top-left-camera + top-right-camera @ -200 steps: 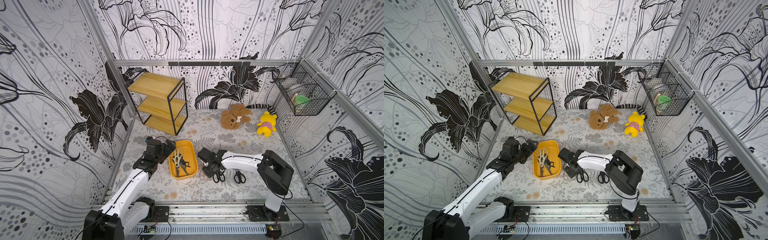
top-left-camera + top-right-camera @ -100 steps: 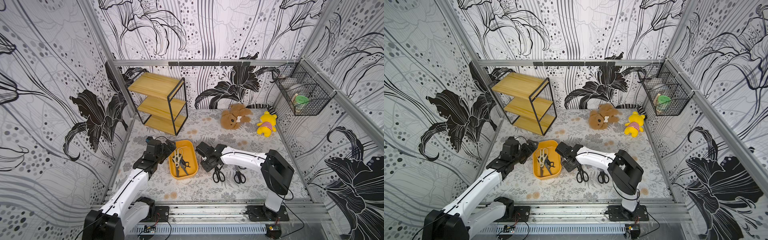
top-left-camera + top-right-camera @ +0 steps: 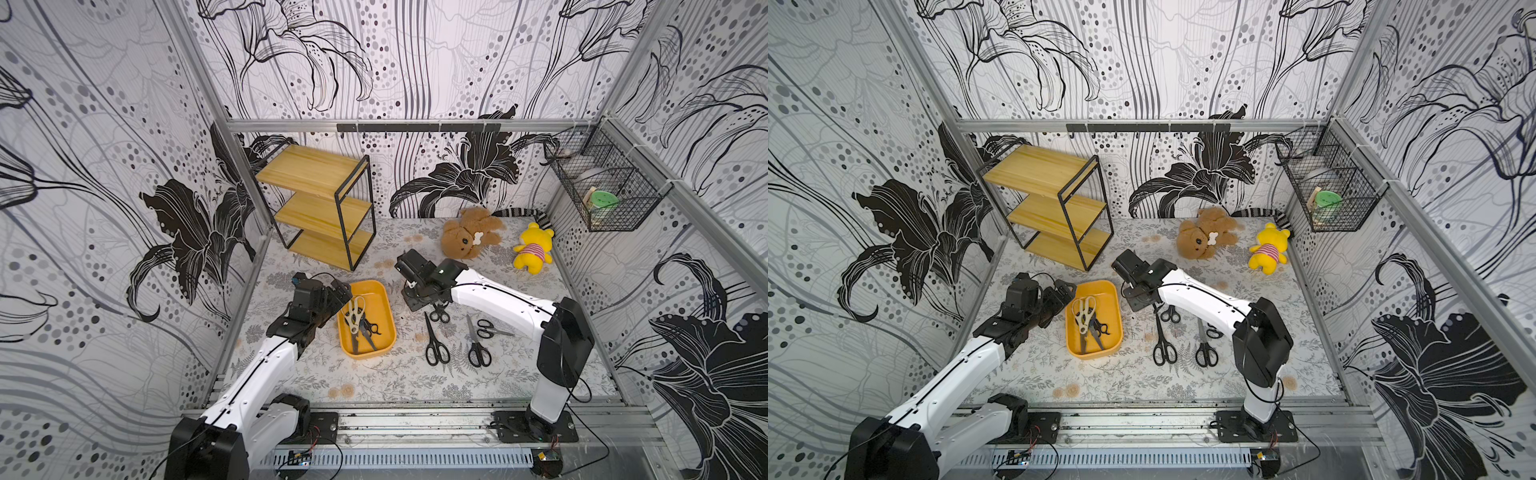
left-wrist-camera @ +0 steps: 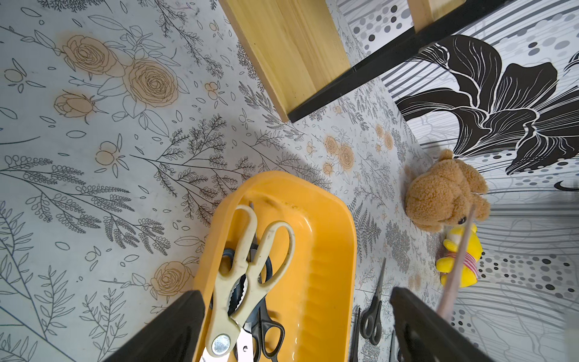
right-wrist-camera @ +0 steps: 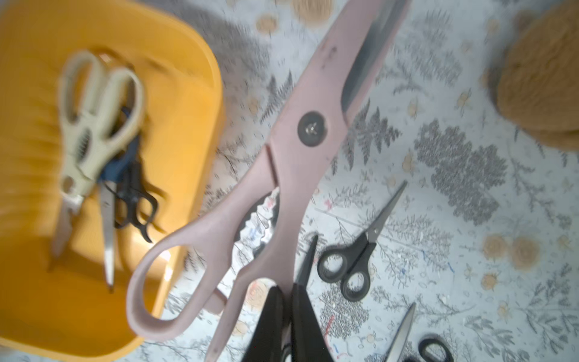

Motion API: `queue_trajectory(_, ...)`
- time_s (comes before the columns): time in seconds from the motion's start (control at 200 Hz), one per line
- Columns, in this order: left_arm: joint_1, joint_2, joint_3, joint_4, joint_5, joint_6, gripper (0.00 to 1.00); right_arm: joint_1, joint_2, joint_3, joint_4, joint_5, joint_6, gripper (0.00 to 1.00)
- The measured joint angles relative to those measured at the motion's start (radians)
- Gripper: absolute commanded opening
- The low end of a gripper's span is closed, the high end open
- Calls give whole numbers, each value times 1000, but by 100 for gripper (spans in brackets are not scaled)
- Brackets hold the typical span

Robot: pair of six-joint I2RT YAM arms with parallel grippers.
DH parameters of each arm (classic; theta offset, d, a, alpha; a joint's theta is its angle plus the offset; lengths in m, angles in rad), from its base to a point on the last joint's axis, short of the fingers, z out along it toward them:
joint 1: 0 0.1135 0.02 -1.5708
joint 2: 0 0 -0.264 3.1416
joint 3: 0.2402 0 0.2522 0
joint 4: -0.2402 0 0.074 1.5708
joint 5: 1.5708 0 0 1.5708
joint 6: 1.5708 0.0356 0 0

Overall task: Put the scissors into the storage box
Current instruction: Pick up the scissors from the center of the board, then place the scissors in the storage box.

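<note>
You had lifted the pink scissors point(image 5: 291, 150) off the surface, right claw point(image 5: 287, 313) clamped on them, beside the storage box point(image 5: 181, 131); release likely followed. Left claw point(image 4: 296, 293) gaped wide.

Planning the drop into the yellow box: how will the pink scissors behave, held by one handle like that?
The pink scissors look stiff, so they should not sag. The right gripper pinches only one handle loop, away from the pivot, so they may swing or twist. The smooth plastic could slip when jolted.
</note>
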Motion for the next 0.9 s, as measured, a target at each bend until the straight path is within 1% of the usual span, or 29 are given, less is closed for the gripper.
queue_trajectory(0.14,0,0,-16,0,-11,7,97,4,38,117,8,-32,31,0)
queue_trajectory(0.31,0,-2,-40,0,-32,11,97,43,101,167,31,-80,78,0)
queue_trajectory(0.556,0,-16,-69,0,-58,13,97,127,174,162,52,-129,117,0)
queue_trajectory(0.901,0,-60,-82,-5,-97,7,97,176,213,99,105,-155,153,0)
